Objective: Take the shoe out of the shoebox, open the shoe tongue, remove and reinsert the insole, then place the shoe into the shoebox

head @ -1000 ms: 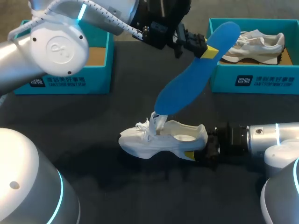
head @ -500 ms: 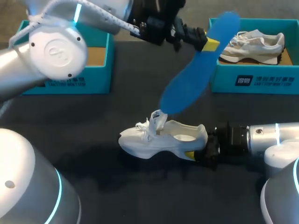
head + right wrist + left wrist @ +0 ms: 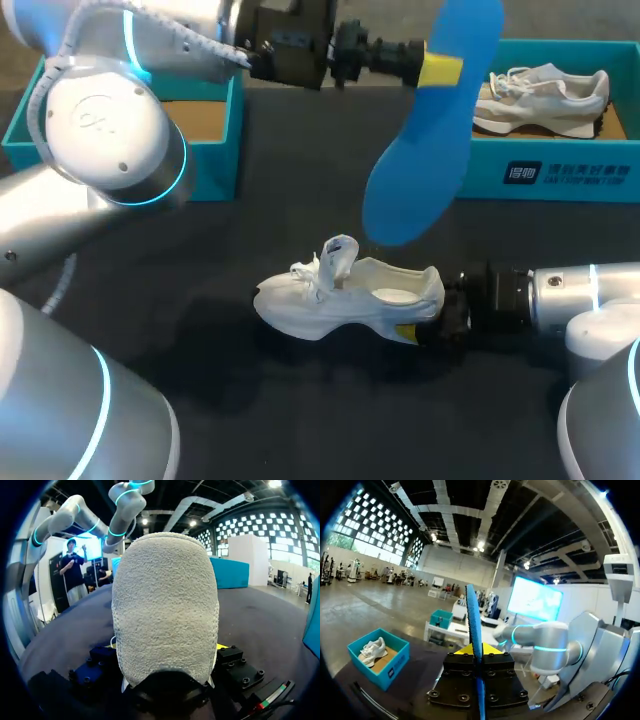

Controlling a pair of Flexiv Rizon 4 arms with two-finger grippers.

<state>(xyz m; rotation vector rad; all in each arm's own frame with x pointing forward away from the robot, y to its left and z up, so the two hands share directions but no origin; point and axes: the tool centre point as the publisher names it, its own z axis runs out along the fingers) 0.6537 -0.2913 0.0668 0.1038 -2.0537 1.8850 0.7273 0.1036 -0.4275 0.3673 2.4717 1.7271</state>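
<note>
1. The left hand, clamped on the blue insole, holds it above the shoe.
2. The right hand grips the shoe's heel on the bench.
3. Removal looks done; reinsertion needs toe-first aiming.

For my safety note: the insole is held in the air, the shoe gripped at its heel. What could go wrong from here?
The left gripper pinches the insole near one end only, so its long free part may bend or slip at reinsertion. The upright tongue may catch the insole's tip. The right gripper holds the shoe only by the heel, so pushing may tilt it.
</note>
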